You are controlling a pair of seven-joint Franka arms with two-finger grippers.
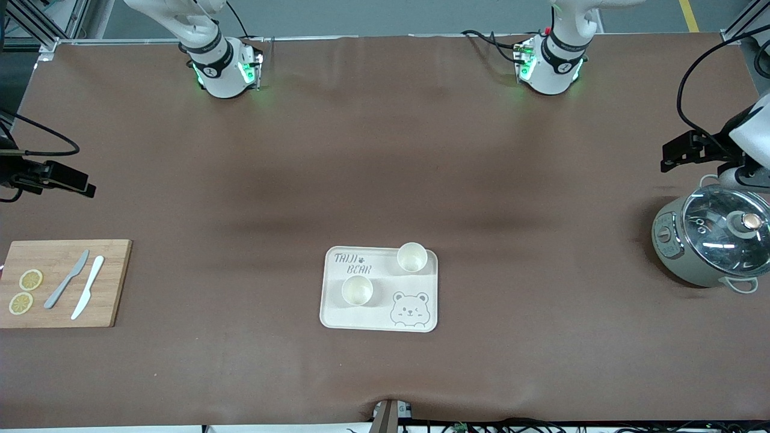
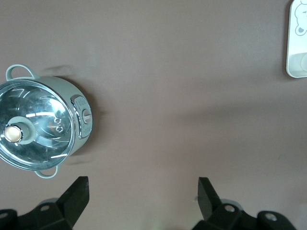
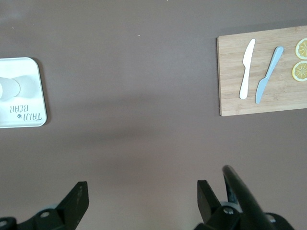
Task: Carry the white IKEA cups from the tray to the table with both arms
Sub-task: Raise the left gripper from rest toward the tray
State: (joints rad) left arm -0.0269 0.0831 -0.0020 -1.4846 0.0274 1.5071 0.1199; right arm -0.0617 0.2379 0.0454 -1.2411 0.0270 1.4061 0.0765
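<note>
Two white cups stand upright on the cream bear tray in the middle of the table. One cup is at the tray's corner toward the left arm's end. The other cup is nearer the front camera. The left gripper hangs open and empty above the table beside the pot; its own view shows only bare table between the fingers. The right gripper hangs open and empty above the table at the right arm's end, as its own view shows. The right wrist view catches the tray's edge and one cup.
A grey-green pot with a glass lid sits at the left arm's end and shows in the left wrist view. A wooden cutting board with two knives and lemon slices lies at the right arm's end.
</note>
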